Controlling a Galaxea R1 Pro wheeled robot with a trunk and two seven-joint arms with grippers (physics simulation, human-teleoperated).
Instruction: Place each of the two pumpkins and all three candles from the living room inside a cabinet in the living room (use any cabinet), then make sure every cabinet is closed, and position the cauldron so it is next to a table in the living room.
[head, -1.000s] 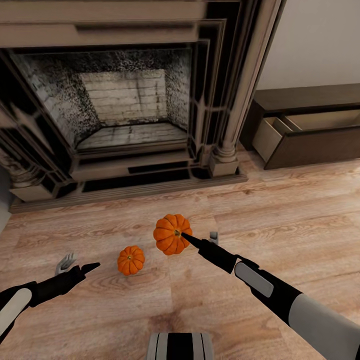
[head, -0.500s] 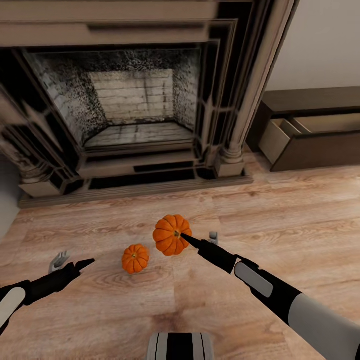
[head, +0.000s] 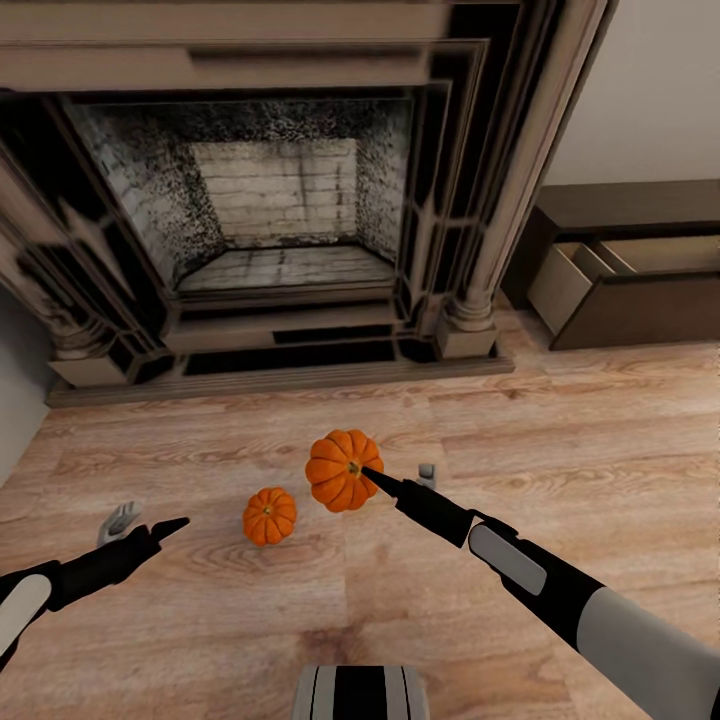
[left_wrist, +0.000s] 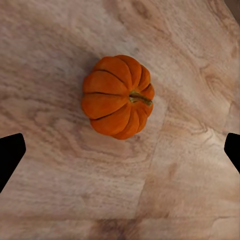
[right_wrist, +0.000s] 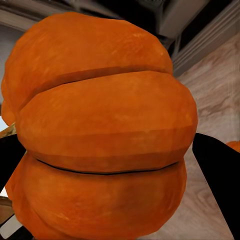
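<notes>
My right gripper (head: 392, 474) is shut on a ribbed orange pumpkin (head: 342, 469), which hangs above the wooden floor; close up, this pumpkin (right_wrist: 105, 135) sits between the two black fingers (right_wrist: 220, 172). A second, smaller-looking pumpkin (head: 270, 515) rests on the floor just left of it. My left gripper (head: 150, 523) hovers open to that pumpkin's left. Seen from the left wrist, the floor pumpkin (left_wrist: 117, 96) lies beyond the left gripper (left_wrist: 120, 152), whose fingers stand wide apart. The dark-brown cabinet (head: 640, 305) stands at the far right with one drawer (head: 575, 275) pulled out.
A large stone fireplace (head: 280, 200) with a raised hearth step fills the wall ahead. Its right column (head: 470, 320) stands between the hearth and the cabinet. Open wooden floor (head: 600, 430) stretches from the pumpkins toward the cabinet.
The whole picture has slid right and down a little, so the camera has moved. The right gripper keeps its hold on the pumpkin; the left gripper shifted slightly outward.
</notes>
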